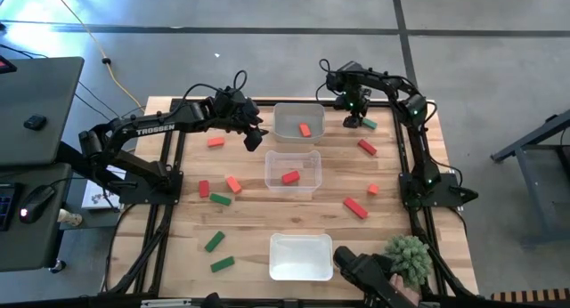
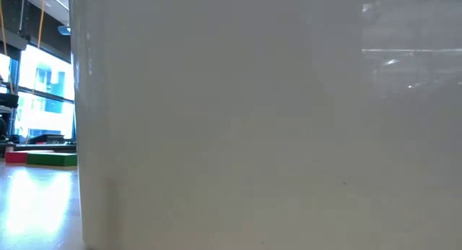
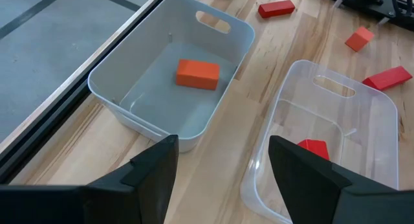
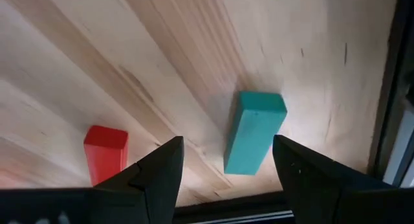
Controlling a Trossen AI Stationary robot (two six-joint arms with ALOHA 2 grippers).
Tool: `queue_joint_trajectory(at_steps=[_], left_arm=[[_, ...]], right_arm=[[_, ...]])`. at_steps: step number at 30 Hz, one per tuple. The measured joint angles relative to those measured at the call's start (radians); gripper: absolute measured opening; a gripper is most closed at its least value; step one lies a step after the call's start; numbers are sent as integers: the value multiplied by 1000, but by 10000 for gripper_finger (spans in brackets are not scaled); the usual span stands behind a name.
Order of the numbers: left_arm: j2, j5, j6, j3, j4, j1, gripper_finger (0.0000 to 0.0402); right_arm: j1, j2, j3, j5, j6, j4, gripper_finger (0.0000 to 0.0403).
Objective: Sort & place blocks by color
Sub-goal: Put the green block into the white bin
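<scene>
While the right end effector (image 4: 223, 179) hovers spread over a green rectangular block (image 4: 254, 131), sorting is at the picking step.
That block lies on the wooden tabletop (image 1: 178, 246) near its far right corner; next it needs lowering astride, then closing. Left end effector (image 3: 223, 179), spread and empty, waits beside the pale far tray (image 3: 236, 49) holding one orange block (image 3: 197, 74).

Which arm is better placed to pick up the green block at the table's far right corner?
Right. Its open claw hovers directly over the green block; the left claw, empty, faces the trays.
</scene>
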Motion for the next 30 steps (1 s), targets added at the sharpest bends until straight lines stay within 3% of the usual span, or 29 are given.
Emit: queue_joint_trajectory(at_steps=[20,30], left_arm=[[0,-34,35,0,-1,0,229],[0,-34,35,0,-1,0,229]], right_arm=[[-25,6,0,-4,-16,40,226],[-18,74,0,89,22,13,226]])
